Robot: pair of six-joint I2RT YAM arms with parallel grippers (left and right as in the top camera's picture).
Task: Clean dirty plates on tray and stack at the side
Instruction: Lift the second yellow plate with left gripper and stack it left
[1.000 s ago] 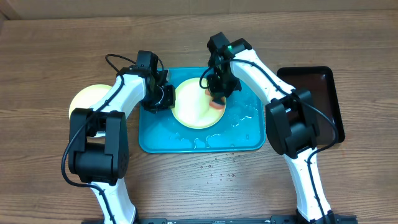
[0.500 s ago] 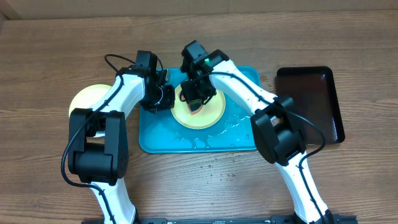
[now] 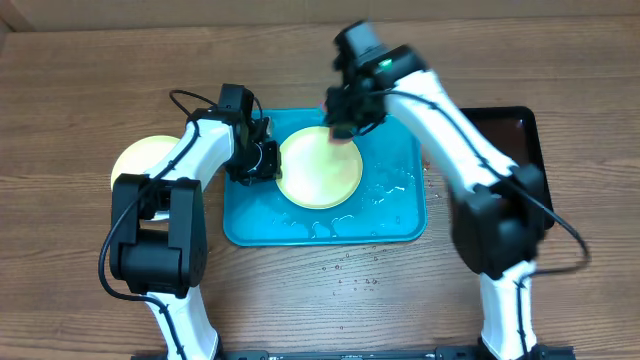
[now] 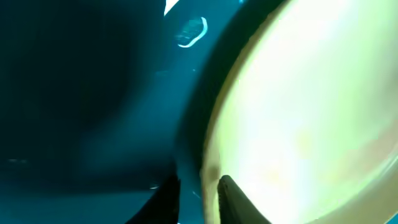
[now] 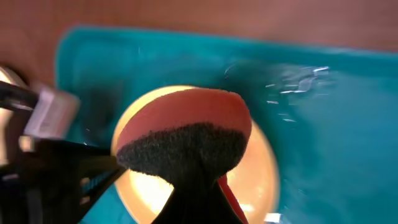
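Note:
A yellow-green plate (image 3: 320, 170) lies on the wet teal tray (image 3: 395, 215), left of the middle. My left gripper (image 3: 262, 160) is opening at the plate's left rim; the left wrist view shows the rim between the fingers (image 4: 199, 194), with the plate (image 4: 305, 118) and the tray (image 4: 81, 106). My right gripper (image 3: 345, 125) is shut on a red sponge with a black scrub side (image 5: 185, 134), held over the plate's far edge (image 5: 264, 171). A second yellow-green plate (image 3: 140, 160) lies on the table left of the tray. The light blue plate is not in view.
A narrow black tray (image 3: 520, 150) stands on the table right of the teal tray. Water drops (image 3: 350, 272) spot the wood in front of the tray. The left gripper (image 5: 37, 124) shows at the left of the right wrist view.
My right gripper with the sponge swept left across the plate, then back to its far right edge. The left gripper has stayed at the rim and opened slightly.

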